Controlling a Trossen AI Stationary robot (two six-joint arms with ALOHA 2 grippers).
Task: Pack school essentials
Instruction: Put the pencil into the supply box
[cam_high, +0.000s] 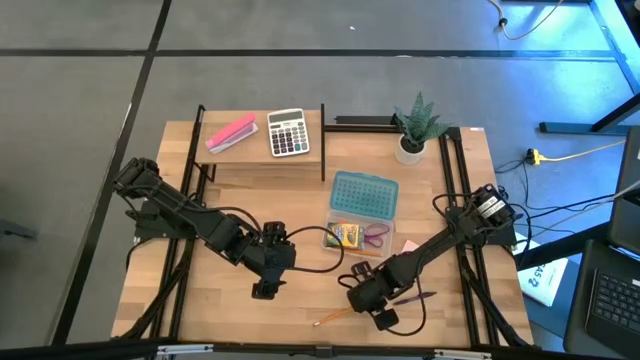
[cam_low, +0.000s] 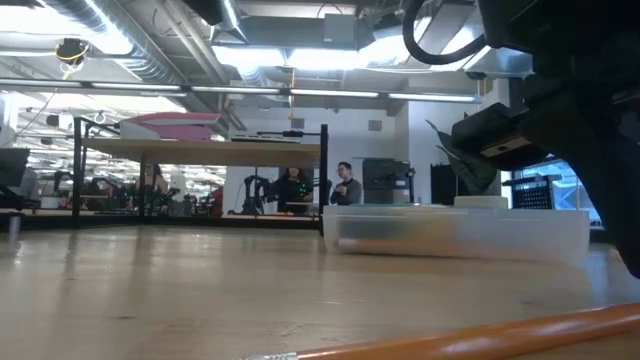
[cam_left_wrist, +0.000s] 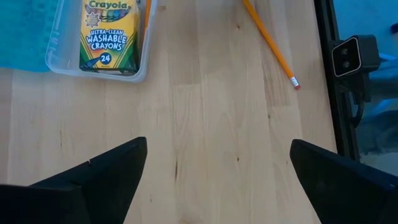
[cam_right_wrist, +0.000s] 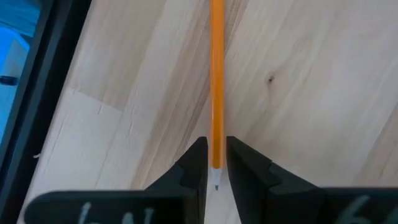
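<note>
- Near the front edge of the tabletop (cam_high: 220, 300), the right gripper (cam_right_wrist: 216, 167) has its fingers partly open around an orange pencil (cam_right_wrist: 216, 74), close to the sharpened tip; that position probably serves to lift it toward the clear case (cam_high: 340, 236).
- Over bare wood left of the case, the left gripper (cam_left_wrist: 217, 180) hangs with its fingers released and spread wide, holding nothing; it seems to be waiting.
- Inside the case, the yellow-green crayon box (cam_left_wrist: 111, 34) lies flat, and the purple-handled scissors (cam_high: 377, 235) lie next to it, so part of the packing looks done.
- Only the right wrist view shows the fingers astride the pencil; from above, the arm hides that placement.
- From the left wrist view, the pencil's eraser end (cam_left_wrist: 296, 83) shows resting on the wood, apart from the case.
- Overhead alone shows a purple pen (cam_high: 412, 297) lying near the right gripper, outside the case, and the blue lid (cam_high: 364, 194) behind the case.
- At table height, the pencil (cam_low: 480, 335) shows as an orange bar close in front.
</note>
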